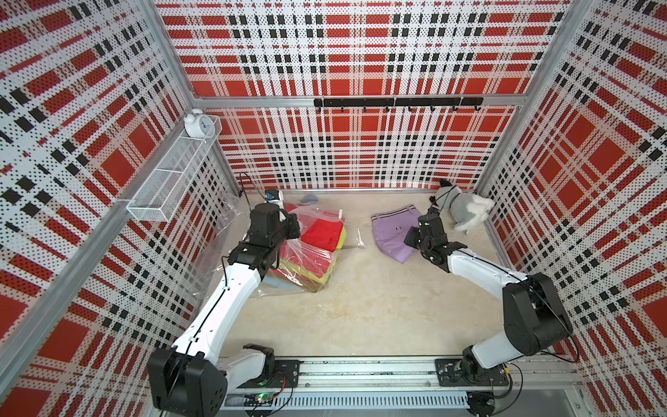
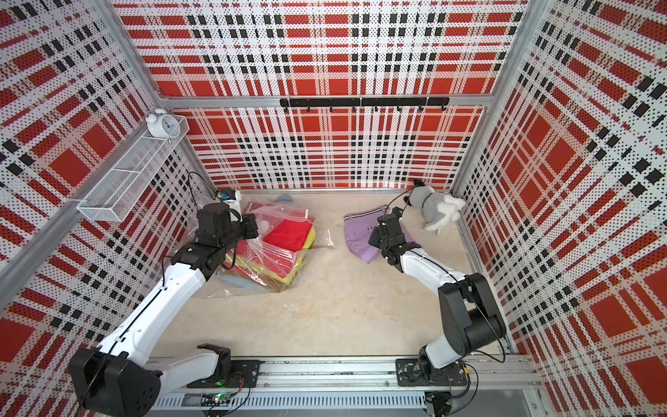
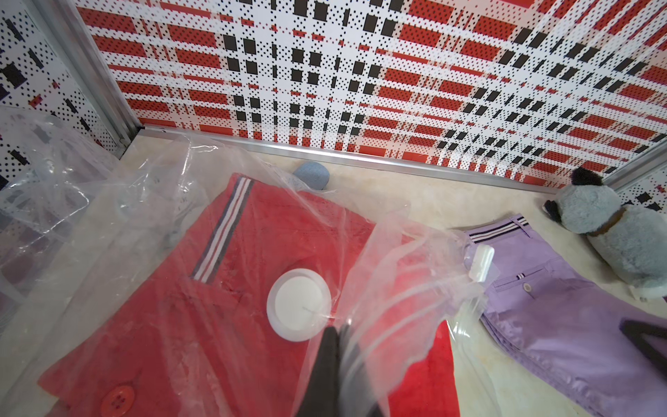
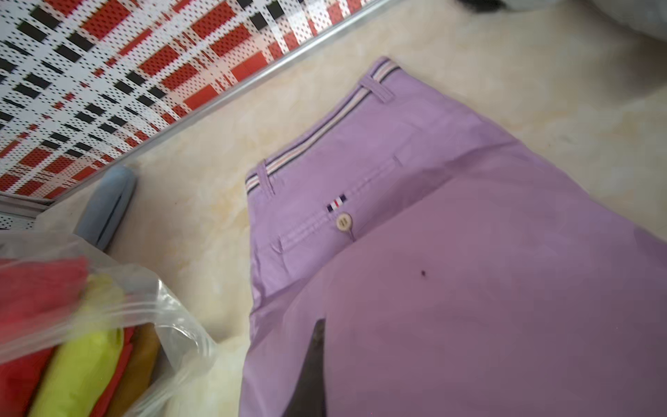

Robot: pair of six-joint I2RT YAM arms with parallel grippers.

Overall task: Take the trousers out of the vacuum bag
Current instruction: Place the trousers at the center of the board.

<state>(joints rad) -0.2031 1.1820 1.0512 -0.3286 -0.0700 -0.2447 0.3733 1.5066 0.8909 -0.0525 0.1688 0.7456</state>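
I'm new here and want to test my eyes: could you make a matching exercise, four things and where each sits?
Things: 1 lilac trousers; 2 red trousers; 3 alarm clock; 4 plush toy.
Places: A on the wire shelf; B inside the vacuum bag; C in the back corner; D on the table, between bag and toy.
Pairs: 1-D; 2-B; 3-A; 4-C.

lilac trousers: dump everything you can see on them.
The lilac trousers look like smooth woven cloth and are folded flat. They have a striped waistband, belt loops and a welt pocket closed by a pale button under a small red-white-navy tab. They lie outside the vacuum bag on the beige table, with bare surface between them and the bag. The waistband points toward the back wall, and they are apart from the plush toy. The right gripper is shut on the cloth at the end away from the waistband.
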